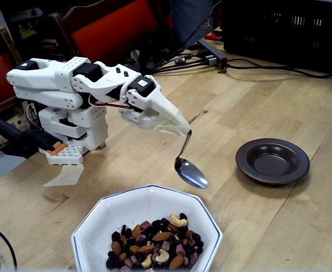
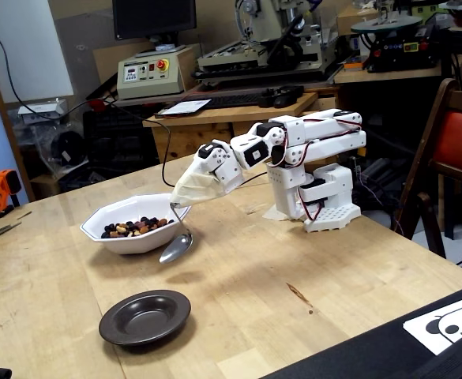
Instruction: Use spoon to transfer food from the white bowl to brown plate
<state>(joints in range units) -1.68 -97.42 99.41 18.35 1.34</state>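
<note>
Right now your table [image 1: 279, 221] carries everything, with the arm [image 1: 69, 90] at the upper left of one fixed view and at the right in the other. Lower centre sits the white bowl [image 1: 120, 212], heavy-looking ceramic that should stay put if nudged. Its food [image 1: 154, 243] is loose nuts, raisins and cubes, light and prone to rolling, so scoop deep and keep level. At centre right the brown plate [image 1: 272, 162] is empty; it is glossy and shallow, so tip gently. Your gripper [image 1: 184, 131] is wrapped in a pale cover, so I cannot tell how the jaws stand, though the spoon [image 1: 190, 173] hangs from its tip by the thin bent handle, its empty scoop just beyond the bowl's far rim.
</note>
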